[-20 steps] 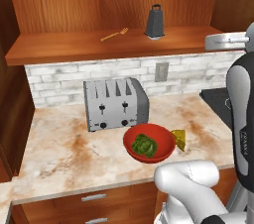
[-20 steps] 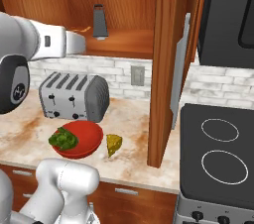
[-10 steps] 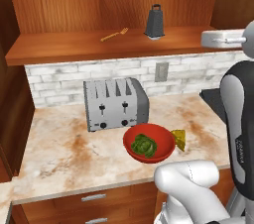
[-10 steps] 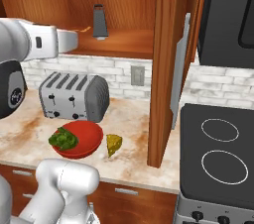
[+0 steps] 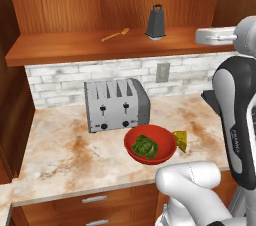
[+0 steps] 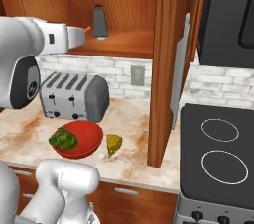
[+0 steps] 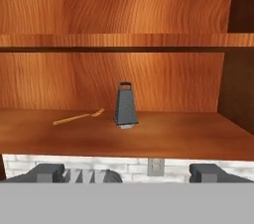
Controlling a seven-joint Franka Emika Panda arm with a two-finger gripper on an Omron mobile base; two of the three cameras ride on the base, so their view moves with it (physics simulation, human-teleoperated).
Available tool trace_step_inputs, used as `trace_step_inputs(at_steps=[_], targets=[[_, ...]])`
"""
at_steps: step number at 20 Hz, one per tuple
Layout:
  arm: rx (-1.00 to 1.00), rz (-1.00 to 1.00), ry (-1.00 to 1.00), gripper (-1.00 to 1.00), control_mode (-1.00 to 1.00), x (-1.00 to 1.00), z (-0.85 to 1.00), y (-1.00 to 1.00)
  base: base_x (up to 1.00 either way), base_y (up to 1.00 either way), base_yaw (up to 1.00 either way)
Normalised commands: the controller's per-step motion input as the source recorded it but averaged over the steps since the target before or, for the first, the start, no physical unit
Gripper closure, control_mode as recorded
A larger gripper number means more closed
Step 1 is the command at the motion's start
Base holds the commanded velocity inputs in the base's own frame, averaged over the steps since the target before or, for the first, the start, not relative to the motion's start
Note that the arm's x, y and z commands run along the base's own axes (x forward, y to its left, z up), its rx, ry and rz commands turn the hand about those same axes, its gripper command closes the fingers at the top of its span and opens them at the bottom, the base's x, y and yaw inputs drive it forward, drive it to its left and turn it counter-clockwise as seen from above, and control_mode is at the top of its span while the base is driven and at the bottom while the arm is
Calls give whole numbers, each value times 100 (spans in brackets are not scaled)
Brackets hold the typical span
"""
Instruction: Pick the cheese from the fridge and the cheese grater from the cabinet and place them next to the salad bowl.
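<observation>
No readable words, numbers or brand names. The white robot arm carries a small dark marking (too blurred to make out), as does its round joint.

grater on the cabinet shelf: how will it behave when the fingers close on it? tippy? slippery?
The cheese grater stands upright, taller than its base is wide, so an off-centre nudge would probably topple it. Its sides taper toward the loop handle, so a pinch may slide upward; gripping low seems safer. It looks like rigid metal, unlikely to flex. The fork beside it lies apart, probably undisturbed.
</observation>
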Motion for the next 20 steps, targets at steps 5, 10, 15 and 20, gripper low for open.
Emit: trace_step_inputs(at_steps=[5, 10, 15, 20], targets=[[0, 0, 0, -100, -100, 44, -16, 5, 0, 0, 0], [0, 2, -2, -100, -100, 31, -15, 3, 0, 0, 0], [-2, 4, -3, -100, -100, 39, 0, 10, 0, 0, 0], [0, 4, 0, -100, -100, 38, 0, 1, 0, 0, 0]])
